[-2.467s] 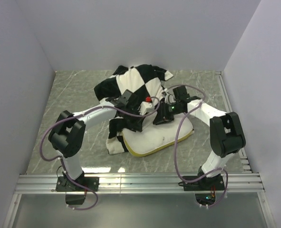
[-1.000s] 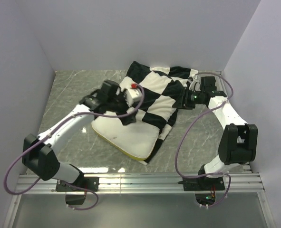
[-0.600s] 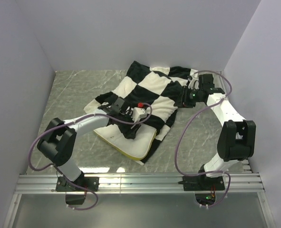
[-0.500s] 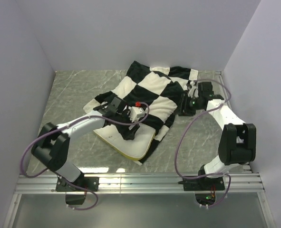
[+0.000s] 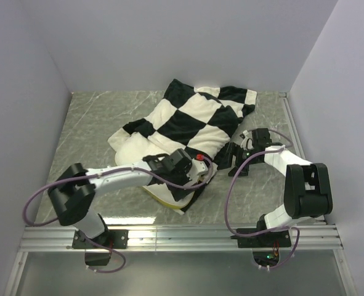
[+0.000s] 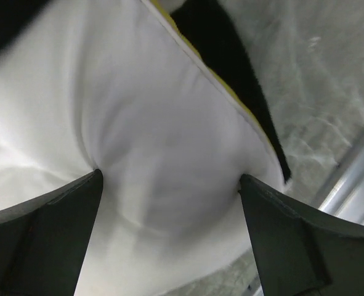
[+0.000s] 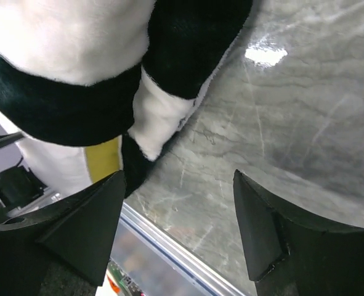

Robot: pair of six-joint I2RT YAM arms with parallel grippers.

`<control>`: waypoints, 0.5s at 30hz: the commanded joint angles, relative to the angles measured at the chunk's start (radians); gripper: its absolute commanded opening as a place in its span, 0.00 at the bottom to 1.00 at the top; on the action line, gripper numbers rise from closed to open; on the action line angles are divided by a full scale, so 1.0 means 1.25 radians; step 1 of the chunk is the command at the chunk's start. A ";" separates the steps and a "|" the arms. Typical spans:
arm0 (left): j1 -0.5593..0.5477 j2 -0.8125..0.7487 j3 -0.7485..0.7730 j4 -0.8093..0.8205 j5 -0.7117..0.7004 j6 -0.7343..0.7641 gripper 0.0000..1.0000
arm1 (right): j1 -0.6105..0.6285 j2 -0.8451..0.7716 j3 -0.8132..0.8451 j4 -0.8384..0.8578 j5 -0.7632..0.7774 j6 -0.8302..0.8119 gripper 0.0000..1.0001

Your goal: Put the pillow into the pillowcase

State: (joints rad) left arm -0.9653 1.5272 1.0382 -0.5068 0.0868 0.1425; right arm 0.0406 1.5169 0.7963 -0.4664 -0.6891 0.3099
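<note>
The black-and-white checkered pillowcase (image 5: 194, 117) lies spread across the middle of the table. It covers only part of the cream pillow (image 5: 169, 194), whose near end with its yellow band pokes out at the front. My left gripper (image 5: 197, 179) is open over that exposed end. In the left wrist view its gripper (image 6: 169, 179) has fingers spread wide and pressed onto the white pillow (image 6: 157, 123). My right gripper (image 5: 233, 157) hovers open beside the pillowcase's near right edge. In the right wrist view only bare table lies between the gripper's (image 7: 178, 176) fingers, and the pillowcase (image 7: 77, 98) hem is at the upper left.
The grey marbled table (image 5: 89, 123) is enclosed by white walls at the left, back and right. An aluminium rail (image 5: 182, 237) runs along the near edge, close to the pillow's exposed end. The right arm's cable loops over the table near the front right.
My left gripper slid from the pillow's far left side to its near end. My right gripper left the pillowcase's far right edge, came nearer and opened wider. The pillowcase now covers more pillow.
</note>
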 commanded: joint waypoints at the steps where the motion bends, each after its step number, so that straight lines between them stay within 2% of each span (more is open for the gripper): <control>1: -0.023 0.064 -0.029 0.054 -0.134 -0.107 0.99 | 0.014 -0.001 -0.009 0.065 -0.028 0.028 0.76; 3: -0.023 0.106 -0.015 0.072 -0.141 -0.103 0.98 | 0.020 0.020 -0.009 0.074 -0.034 0.032 0.75; 4: -0.022 0.136 -0.008 0.072 -0.118 -0.101 0.92 | 0.030 0.026 -0.006 0.076 -0.034 0.031 0.74; 5: -0.017 0.151 -0.001 0.070 -0.095 -0.102 0.81 | 0.037 0.030 -0.003 0.076 -0.033 0.027 0.73; 6: -0.012 0.164 0.009 0.064 -0.076 -0.103 0.54 | 0.044 0.030 -0.001 0.077 -0.029 0.025 0.73; 7: 0.009 0.177 0.012 0.062 -0.033 -0.109 0.37 | 0.055 0.027 -0.001 0.080 -0.024 0.022 0.72; 8: 0.024 0.176 0.017 0.059 0.038 -0.109 0.15 | 0.058 0.023 -0.004 0.083 -0.021 0.023 0.72; 9: 0.042 0.169 0.031 0.058 0.096 -0.108 0.00 | 0.062 0.014 -0.007 0.096 -0.014 0.024 0.72; 10: 0.089 0.155 0.036 0.062 0.152 -0.101 0.00 | 0.066 0.012 -0.016 0.104 -0.012 0.027 0.72; 11: 0.117 0.117 0.042 0.068 0.267 -0.100 0.00 | 0.074 0.012 -0.020 0.126 -0.011 0.034 0.72; 13: 0.176 0.085 0.063 0.079 0.321 -0.104 0.00 | 0.089 0.022 -0.026 0.152 -0.010 0.047 0.72; 15: 0.192 0.070 0.103 0.056 0.371 -0.087 0.00 | 0.118 0.037 -0.030 0.200 -0.003 0.059 0.72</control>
State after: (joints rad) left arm -0.7712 1.6615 1.0901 -0.4545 0.3515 0.0319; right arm 0.1490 1.5532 0.7727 -0.3305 -0.7006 0.3584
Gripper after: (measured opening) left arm 0.069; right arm 0.721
